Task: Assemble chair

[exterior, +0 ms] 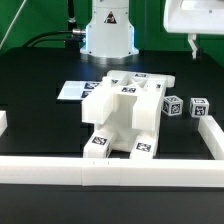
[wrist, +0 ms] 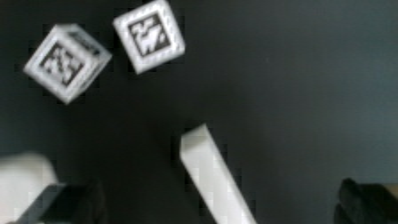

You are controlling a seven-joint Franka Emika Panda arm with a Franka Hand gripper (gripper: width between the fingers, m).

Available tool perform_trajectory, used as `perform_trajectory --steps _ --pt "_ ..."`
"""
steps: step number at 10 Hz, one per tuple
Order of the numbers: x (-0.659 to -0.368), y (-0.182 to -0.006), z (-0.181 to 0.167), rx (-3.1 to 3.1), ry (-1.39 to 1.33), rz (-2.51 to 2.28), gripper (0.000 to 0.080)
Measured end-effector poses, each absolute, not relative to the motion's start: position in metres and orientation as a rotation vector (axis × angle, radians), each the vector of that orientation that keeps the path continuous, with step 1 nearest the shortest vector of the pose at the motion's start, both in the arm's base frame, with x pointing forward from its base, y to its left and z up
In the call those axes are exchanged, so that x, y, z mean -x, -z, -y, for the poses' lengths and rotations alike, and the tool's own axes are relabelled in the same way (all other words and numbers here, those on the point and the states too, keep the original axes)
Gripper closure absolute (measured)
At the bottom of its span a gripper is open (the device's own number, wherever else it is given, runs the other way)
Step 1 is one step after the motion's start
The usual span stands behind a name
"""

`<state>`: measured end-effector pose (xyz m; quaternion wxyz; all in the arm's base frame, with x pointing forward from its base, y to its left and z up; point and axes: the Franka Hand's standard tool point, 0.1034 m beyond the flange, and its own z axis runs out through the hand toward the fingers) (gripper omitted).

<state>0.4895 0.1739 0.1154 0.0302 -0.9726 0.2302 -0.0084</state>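
Exterior view, front to back: border rail along the near edge, half-built chair in the middle of the bench, two loose tagged blocks just beside it toward the exterior view's right edge. Jaws hang wide open, empty, above the right-hand border rail. Guessing a block's next: drop straight down, centre it, squeeze the flat faces.

You've got a white chair speckled with black-and-white square tags on your black table. Plain white rails border it, with a green backdrop behind.
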Motion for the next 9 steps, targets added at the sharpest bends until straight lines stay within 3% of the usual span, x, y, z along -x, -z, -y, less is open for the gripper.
perform_trajectory --steps 1,4,7,9 --pt "-0.484 -0.105 -0.179 3.031 0.022 -0.675 0.015" --pt "-0.484 -0.104 -0.179 3.03 0.02 -0.673 0.015" --pt "-0.454 -0.071 -0.188 3.034 0.082 -0.654 0.015" --pt "-0.455 -0.062 -0.185 3.047 0.095 -0.623 0.015"
